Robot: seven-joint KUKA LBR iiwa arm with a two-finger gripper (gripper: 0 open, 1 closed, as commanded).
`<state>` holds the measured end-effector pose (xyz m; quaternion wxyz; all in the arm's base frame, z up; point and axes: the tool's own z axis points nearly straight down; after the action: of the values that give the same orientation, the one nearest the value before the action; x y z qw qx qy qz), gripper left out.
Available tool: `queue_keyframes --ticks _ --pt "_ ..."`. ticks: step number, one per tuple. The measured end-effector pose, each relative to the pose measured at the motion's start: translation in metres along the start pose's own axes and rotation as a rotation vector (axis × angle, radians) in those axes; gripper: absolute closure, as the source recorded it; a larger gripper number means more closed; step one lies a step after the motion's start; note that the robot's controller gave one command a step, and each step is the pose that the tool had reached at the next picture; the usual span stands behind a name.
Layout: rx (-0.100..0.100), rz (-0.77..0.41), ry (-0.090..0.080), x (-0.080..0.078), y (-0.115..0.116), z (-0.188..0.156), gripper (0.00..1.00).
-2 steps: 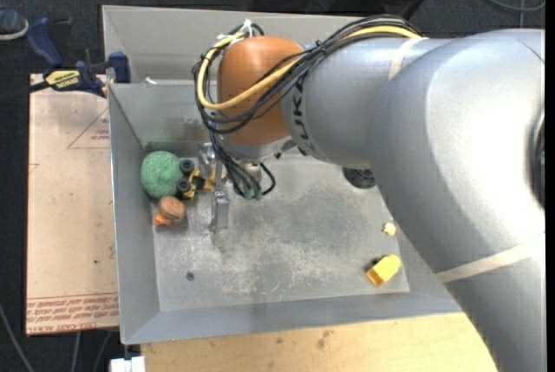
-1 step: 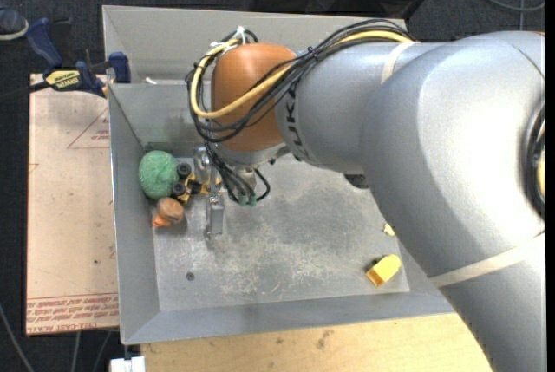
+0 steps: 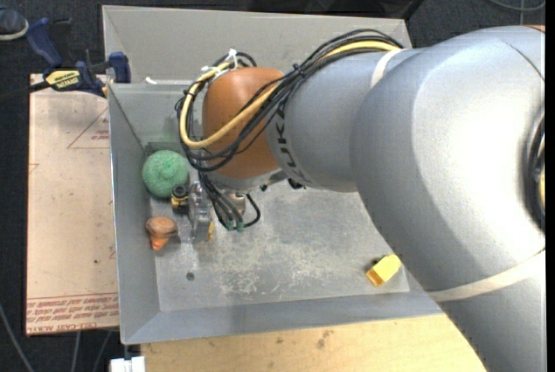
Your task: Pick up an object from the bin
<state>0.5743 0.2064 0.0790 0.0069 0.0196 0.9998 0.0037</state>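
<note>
The gripper (image 3: pixel 201 225) hangs low in the left part of the grey bin (image 3: pixel 132 214), its tip close to the floor or on it; which of the two cannot be told. Whether it is spread or closed, and whether it grips anything, cannot be told either, because the orange cover (image 3: pixel 238 123) on the wrist and the bundle of black and yellow cables (image 3: pixel 198 106) hide much of it from above. The nearest thing is a small brown and orange lump (image 3: pixel 160 231), lying just beside the gripper on the side toward the bin's left wall, close to it but seemingly not touching. A round green ball (image 3: pixel 165 173) with a rough surface sits a little farther off, up and to the left of the gripper, near the corner where the sloping walls meet. Between the ball and the gripper shows a small yellow and dark piece (image 3: pixel 179 202); it is unclear whether it belongs to the robot or lies loose. Well away from the gripper, across the bare scuffed floor to the lower right, lies a yellow block (image 3: pixel 383 270), close to the thick silver arm (image 3: pixel 416 127) that reaches in over the bin's right side
</note>
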Motion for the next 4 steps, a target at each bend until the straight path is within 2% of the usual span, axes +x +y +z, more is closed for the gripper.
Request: queue_keyframes --ticks 1,2,3,4 --pt "0.0 0.0 0.0 0.0 0.0 0.0 1.0" --pt "0.007 -0.002 0.016 -0.002 -0.008 -0.038 1.0" --pt "0.007 -0.015 0.013 -0.025 0.004 -0.099 1.0" --pt "0.006 -0.035 0.011 -0.028 0.003 -0.143 0.0"
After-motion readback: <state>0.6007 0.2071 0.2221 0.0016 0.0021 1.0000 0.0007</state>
